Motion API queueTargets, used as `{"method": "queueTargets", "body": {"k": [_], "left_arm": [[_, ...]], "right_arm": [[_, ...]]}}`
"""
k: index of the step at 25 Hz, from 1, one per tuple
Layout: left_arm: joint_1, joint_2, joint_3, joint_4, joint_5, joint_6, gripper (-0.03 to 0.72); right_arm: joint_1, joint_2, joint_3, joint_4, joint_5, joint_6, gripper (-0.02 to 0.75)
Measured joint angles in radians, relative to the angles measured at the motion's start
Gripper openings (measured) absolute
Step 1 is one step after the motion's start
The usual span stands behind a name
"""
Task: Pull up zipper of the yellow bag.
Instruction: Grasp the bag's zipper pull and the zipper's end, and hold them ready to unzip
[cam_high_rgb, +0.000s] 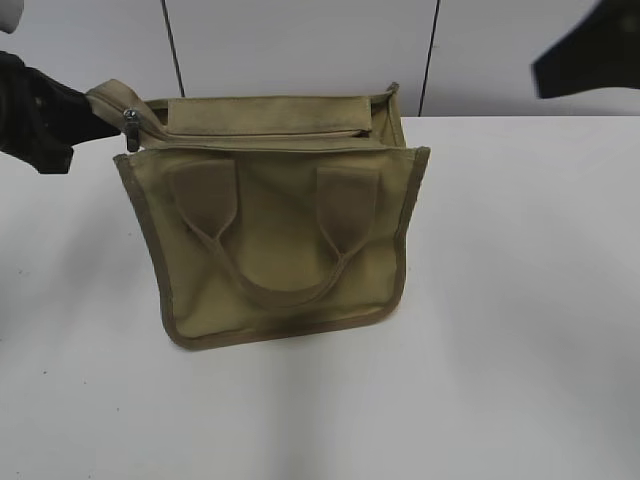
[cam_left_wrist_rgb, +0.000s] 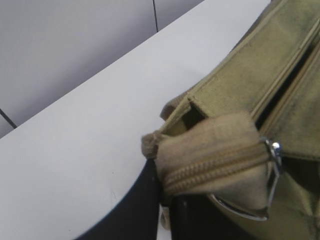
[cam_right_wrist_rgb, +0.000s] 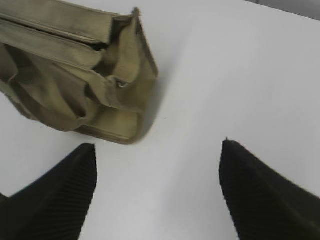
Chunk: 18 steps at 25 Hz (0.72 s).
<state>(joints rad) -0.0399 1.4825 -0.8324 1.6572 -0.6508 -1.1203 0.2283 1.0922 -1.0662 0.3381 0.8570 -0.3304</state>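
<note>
The yellow bag (cam_high_rgb: 285, 250) stands on the white table, handles facing the exterior camera. Its zipper (cam_high_rgb: 260, 133) runs along the top, and the silvery pull (cam_high_rgb: 130, 125) sits at the left end. My left gripper (cam_high_rgb: 85, 115) is shut on the fabric tail of the zipper (cam_left_wrist_rgb: 215, 167), just left of the pull (cam_left_wrist_rgb: 274, 150). To the right of the pull a dark gap shows between the zipper's two sides. My right gripper (cam_right_wrist_rgb: 157, 145) is open and empty, raised above the table right of the bag (cam_right_wrist_rgb: 60, 75); in the exterior view it is at the top right (cam_high_rgb: 590, 50).
The white table (cam_high_rgb: 520, 300) stretches around the bag on all sides. A grey panelled wall (cam_high_rgb: 300, 40) stands behind the table's far edge.
</note>
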Motion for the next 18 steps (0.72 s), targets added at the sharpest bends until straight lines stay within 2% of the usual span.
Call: {"method": "queueTargets", "body": {"k": [4, 7, 11, 18], "left_arm": [[0.000, 0.000, 0.000, 0.002, -0.002, 0.000, 0.008], [0.000, 0.000, 0.000, -0.001, 0.005, -0.006, 0.008], [0.000, 0.000, 0.000, -0.034, 0.043, -0.023, 0.008], [0.000, 0.008, -0.029, -0.043, 0.054, -0.066, 0.008]], "right_arm": [[0.250, 0.215, -0.151, -0.189, 0.007, 0.272, 0.580], [0.387, 0.371, -0.297, -0.240, 0.009, 0.416, 0.543], [0.493, 0.569, -0.519, -0.207, 0.010, 0.493, 0.470], [0.563, 0.826, -0.792, -0.113, 0.011, 0.513, 0.455]]}}
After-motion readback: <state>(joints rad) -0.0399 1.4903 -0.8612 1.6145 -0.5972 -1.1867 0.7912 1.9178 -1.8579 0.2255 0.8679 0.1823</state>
